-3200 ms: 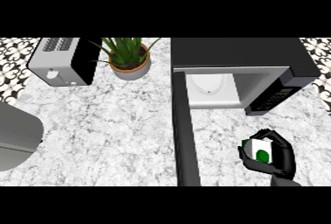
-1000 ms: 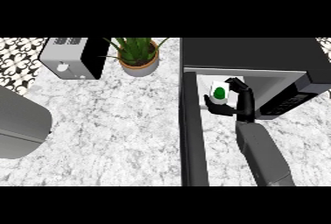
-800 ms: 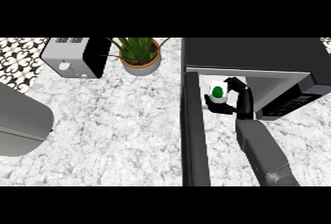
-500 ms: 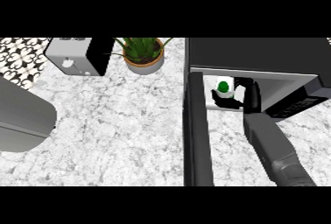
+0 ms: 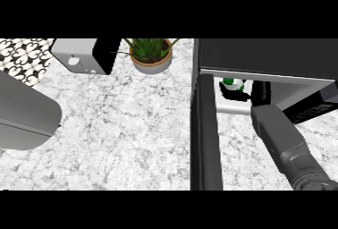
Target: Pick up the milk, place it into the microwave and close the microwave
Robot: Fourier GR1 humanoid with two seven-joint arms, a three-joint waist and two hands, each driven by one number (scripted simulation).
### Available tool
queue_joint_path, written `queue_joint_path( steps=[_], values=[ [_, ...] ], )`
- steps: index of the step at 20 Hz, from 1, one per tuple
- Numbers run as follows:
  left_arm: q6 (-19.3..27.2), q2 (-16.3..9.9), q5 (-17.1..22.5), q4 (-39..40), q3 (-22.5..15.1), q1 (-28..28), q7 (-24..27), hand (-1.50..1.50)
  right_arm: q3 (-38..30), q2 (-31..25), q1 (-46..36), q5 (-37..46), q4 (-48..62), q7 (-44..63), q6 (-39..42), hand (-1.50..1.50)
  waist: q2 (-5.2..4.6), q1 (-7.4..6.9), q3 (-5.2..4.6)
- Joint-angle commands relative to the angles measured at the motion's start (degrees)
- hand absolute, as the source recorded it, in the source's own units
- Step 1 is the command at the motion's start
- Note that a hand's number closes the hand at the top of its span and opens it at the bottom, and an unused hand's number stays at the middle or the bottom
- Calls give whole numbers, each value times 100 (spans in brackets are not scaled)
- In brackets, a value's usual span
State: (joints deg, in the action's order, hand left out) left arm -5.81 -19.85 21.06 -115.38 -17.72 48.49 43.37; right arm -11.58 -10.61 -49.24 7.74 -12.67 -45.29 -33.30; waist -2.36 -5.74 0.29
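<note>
Because the milk (image 5: 229, 82) belongs inside the microwave (image 5: 264, 58) at upper right, the right hand (image 5: 246, 93) reaches in past the open door (image 5: 206, 134), fingers curled round the carton.

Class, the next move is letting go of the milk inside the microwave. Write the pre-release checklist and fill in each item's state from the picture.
1. Milk inside the microwave cavity: ok.
2. Right hand curled round the milk: ok.
3. Milk resting on the cavity floor: cannot tell, the hand hides its base.
4. Microwave door wide open, clear of the forearm: ok.
5. Door closed: not ok, a later step.
6. Left hand free to shut the door: cannot tell, out of view.
</note>
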Motion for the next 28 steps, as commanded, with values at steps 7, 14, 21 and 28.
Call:
queue_joint_path(
  steps=[7, 14, 21, 28],
  values=[
    [41, -21, 110, -14, 133, -141, -174, -150, -337, -101, -352, -111, 47, -597, -617, 150, -55, -107, 5],
    [-230, -137, 218, 266, 220, -280, -93, -150, -490, -194, -400, -33, 137, -540, -1686, 150, -107, -189, 2],
    [-167, -105, 98, 328, 237, -386, -53, -150, -416, -744, -56, 300, 1061, 532, -2696, 150, -270, -169, -83],
    [-210, -151, 23, 364, 215, -525, -88, -150, 291, -681, 10, 1088, 1249, 1766, -3559, -150, -269, -407, -42]
  ],
)
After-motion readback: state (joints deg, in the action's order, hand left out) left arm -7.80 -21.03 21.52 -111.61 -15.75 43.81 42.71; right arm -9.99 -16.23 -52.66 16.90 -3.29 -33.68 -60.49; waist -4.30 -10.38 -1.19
